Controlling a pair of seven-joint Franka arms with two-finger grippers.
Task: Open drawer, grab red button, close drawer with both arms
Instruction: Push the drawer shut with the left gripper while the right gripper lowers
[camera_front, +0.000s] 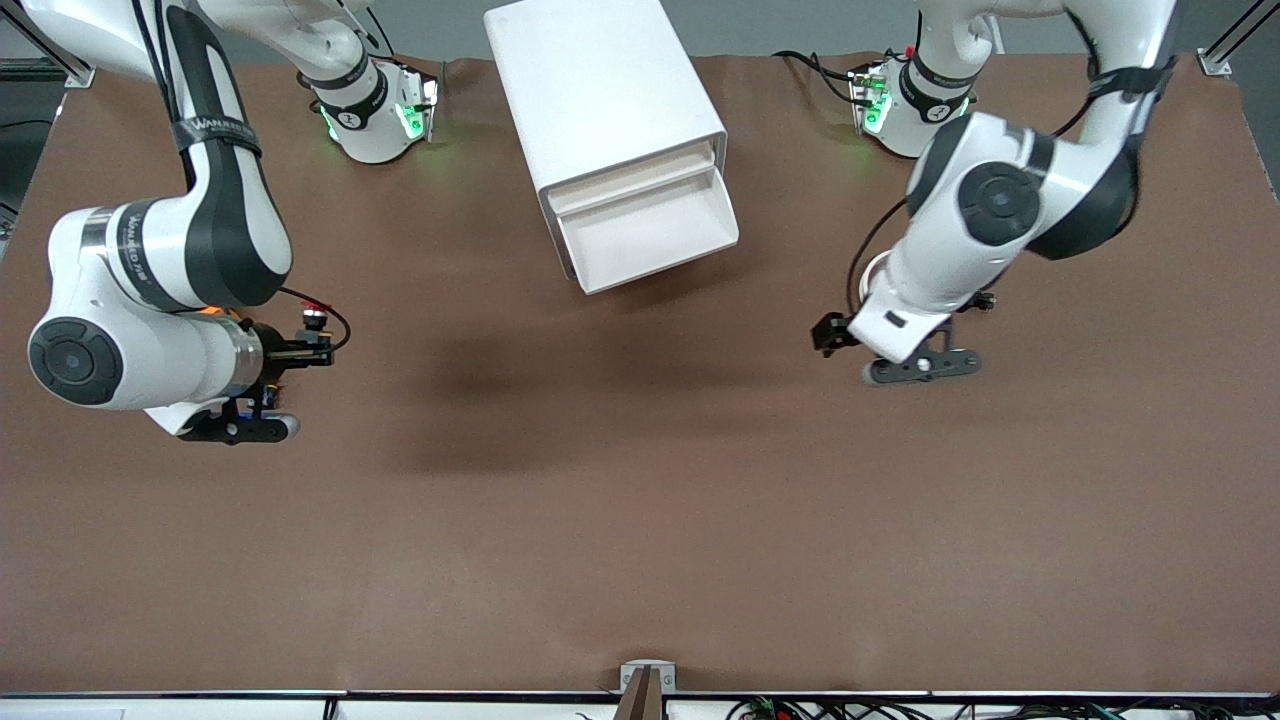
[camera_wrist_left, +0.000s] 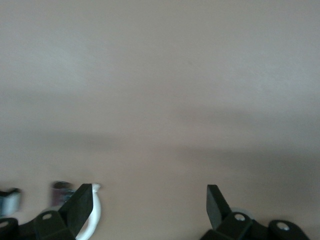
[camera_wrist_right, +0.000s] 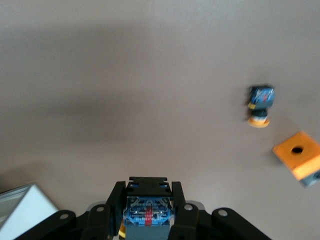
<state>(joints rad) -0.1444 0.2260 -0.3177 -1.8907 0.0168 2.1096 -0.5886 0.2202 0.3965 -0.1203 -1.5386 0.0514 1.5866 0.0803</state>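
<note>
The white cabinet (camera_front: 600, 90) stands at the robots' edge of the table with its lower drawer (camera_front: 700, 245) pulled out; nothing shows on the drawer's floor. My right gripper (camera_front: 312, 345) hangs over the table toward the right arm's end, shut on the button (camera_front: 316, 320), whose red cap shows. In the right wrist view the fingers (camera_wrist_right: 116, 200) clamp the button's black-and-blue body (camera_wrist_right: 148, 212). My left gripper (camera_front: 832, 335) hovers over bare table toward the left arm's end. It is open, its fingertips (camera_wrist_left: 82, 200) wide apart with nothing between them.
A button with a yellow-orange cap (camera_wrist_right: 260, 106) and an orange cube with a hole (camera_wrist_right: 298, 155) lie on the brown table beneath the right arm. A corner of the white drawer (camera_wrist_right: 25, 210) shows beside the right gripper. A white curved piece (camera_wrist_left: 95, 215) lies by the left gripper.
</note>
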